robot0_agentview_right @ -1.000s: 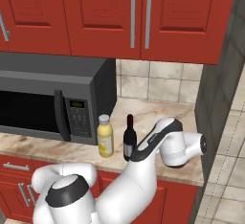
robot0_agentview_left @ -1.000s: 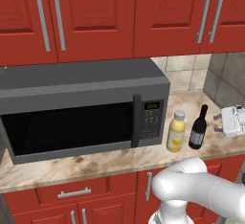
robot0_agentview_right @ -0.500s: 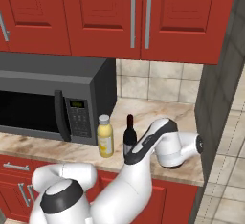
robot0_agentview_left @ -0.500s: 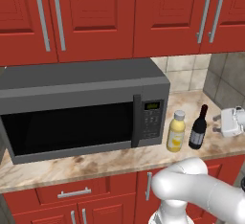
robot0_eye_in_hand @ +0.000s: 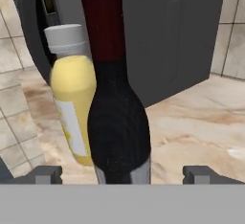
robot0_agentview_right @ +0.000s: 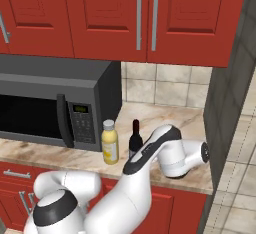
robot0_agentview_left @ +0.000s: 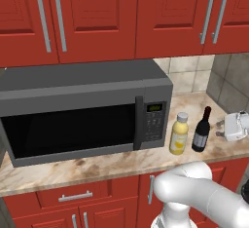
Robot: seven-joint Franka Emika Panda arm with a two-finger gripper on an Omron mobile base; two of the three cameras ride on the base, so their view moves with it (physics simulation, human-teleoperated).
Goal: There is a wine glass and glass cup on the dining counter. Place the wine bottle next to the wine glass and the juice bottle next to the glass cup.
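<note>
Near the right end of the marbled tabletop (robot0_agentview_left: 97,166), beside the microwave (robot0_agentview_left: 82,110), the wine bottle (robot0_eye_in_hand: 117,117) stands upright just beside the juice bottle (robot0_eye_in_hand: 72,98), just ahead of the spread tips of the pincer (robot0_eye_in_hand: 122,174), untouched by either.
</note>
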